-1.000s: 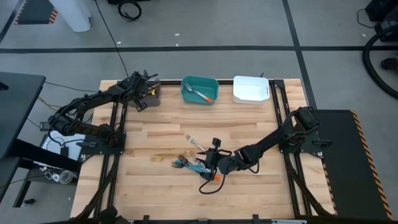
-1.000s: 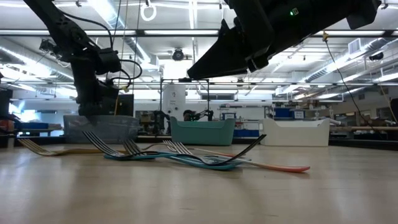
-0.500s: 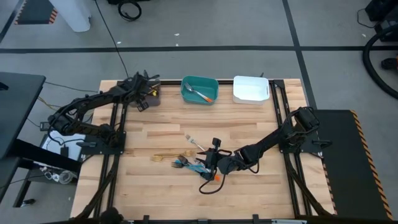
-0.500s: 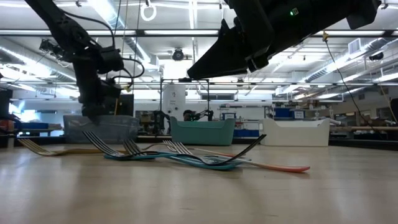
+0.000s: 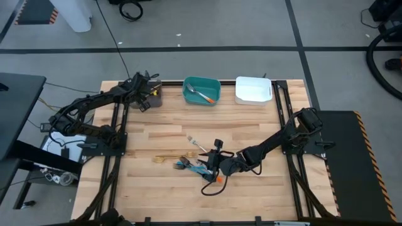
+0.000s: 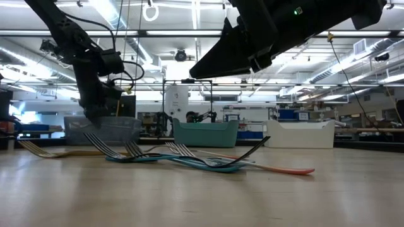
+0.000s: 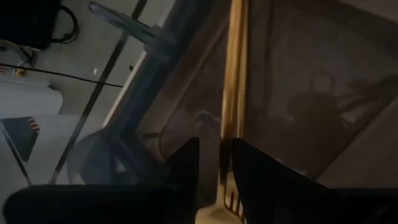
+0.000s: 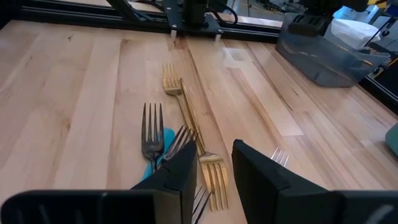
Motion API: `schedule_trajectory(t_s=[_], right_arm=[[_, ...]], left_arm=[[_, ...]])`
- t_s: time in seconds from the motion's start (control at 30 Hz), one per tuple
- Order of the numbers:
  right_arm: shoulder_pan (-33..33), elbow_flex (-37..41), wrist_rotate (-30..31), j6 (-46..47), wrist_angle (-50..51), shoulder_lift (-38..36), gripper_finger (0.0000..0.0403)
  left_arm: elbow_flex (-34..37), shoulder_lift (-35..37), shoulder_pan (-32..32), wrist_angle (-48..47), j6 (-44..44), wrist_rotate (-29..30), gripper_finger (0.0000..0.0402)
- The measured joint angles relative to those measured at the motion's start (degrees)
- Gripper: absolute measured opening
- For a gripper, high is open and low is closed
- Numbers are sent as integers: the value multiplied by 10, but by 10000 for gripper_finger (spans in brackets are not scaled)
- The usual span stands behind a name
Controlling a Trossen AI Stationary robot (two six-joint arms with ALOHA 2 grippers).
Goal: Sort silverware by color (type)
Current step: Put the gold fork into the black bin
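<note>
At the far left, the left gripper [image 5: 148,92] hangs over the grey bin [image 5: 155,96], barely shifted from a second ago. Its fingers [image 7: 186,168] now stand slightly parted around a gold fork [image 7: 231,112] that lies in the bin, closing on it. The teal bin [image 5: 201,91] holds an orange-handled fork [image 5: 202,95]; the white bin [image 5: 253,90] sits right of it. At the table's near middle the pile of forks [image 5: 188,163] is unchanged, two gold forks [image 8: 186,124] among them. The right gripper [image 5: 213,164] stays poised above it, jaws parted, holding nothing.
</note>
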State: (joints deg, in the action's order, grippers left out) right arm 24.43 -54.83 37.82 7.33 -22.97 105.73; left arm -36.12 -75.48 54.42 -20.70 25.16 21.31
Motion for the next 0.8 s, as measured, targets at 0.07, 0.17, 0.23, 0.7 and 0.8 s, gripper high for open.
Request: schedule_trajectory(t_s=[0.07,0.17,0.23,0.7,0.8], right_arm=[[0,0,0,-1,-2,0,109],[0,0,0,-6,-6,0,109],[0,0,0,-10,-10,0,109],[0,0,0,-15,-15,0,109],[-1,0,0,-15,-15,0,109]], left_arm=[[0,-3,-3,2,-7,-5,101],[-5,-3,-3,2,-23,-7,94],[-7,-3,-3,-6,-22,-7,80],[-7,-3,-28,-19,-18,-52,23],[-7,-3,-44,-19,-16,-55,20]])
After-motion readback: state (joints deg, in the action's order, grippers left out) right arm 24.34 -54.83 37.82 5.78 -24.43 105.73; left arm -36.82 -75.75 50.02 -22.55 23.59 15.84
